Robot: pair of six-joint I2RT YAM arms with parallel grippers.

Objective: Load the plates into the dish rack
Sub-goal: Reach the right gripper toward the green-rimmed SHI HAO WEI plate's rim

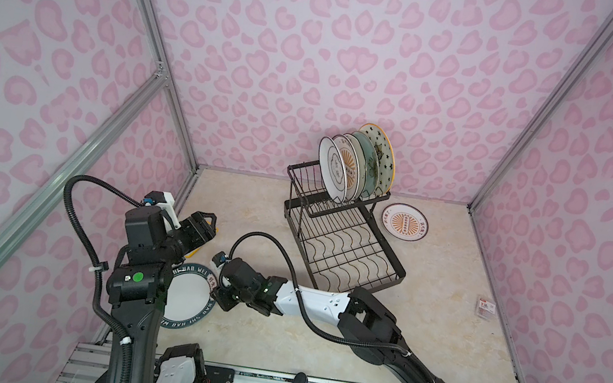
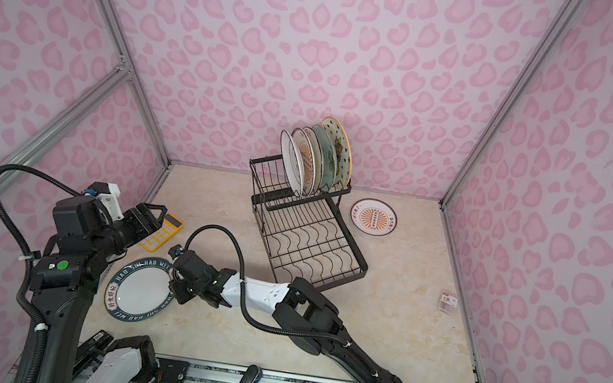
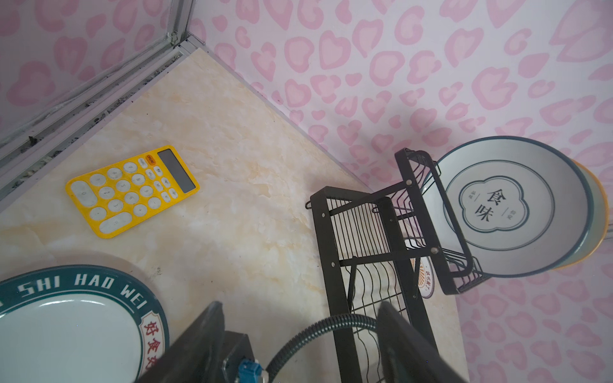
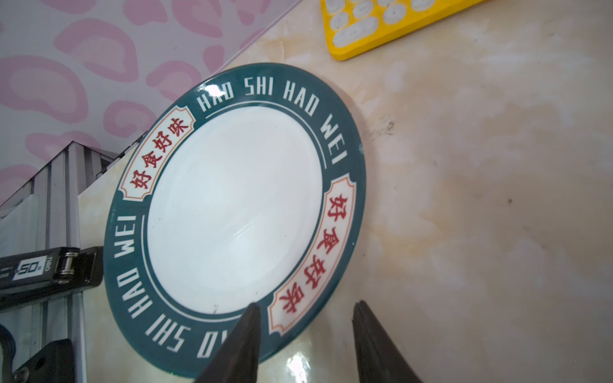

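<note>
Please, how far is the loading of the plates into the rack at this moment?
Done: several plates stand upright in the raised basket of the rack. In hand: the right pincer is open astride the rim of the green-rimmed plate, which lies flat on the table, not lifted. Left: that plate and the sunburst plate beside the rack. The left pincer is open and empty.

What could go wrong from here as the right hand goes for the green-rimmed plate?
1. The green-rimmed plate lies flat on the table, with the open right hand straddling its thin rim; closing might push it instead of lifting it.
2. A sliding plate could hit the yellow calculator nearby.
3. The dish rack already holds upright plates packed close in its raised basket; another could knock them.
</note>
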